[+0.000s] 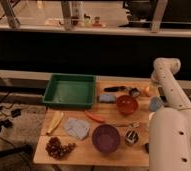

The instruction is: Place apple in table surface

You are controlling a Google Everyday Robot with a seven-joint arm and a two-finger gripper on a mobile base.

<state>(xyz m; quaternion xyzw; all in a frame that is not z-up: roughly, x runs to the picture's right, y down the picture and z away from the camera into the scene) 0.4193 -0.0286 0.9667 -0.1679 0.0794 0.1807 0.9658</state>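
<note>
The apple [147, 90] is a small yellow-orange fruit lying on the table surface [84, 152] at the back right. It sits just left of my white arm [165, 82], beside a small dark object [135, 92]. The arm rises folded along the table's right edge, with its wrist up at the top. My gripper shows in the camera view; it points mostly down near the apple. Nothing is seen holding the apple.
A green tray [70, 90] stands at the back left. An orange-red bowl [127, 104], purple bowl [106, 138], carrot [94, 117], blue cloth [77, 128], banana [54, 121], grapes [57, 147] and a black-handled tool [115, 89] lie around. A pale blue object [155, 103] touches the arm.
</note>
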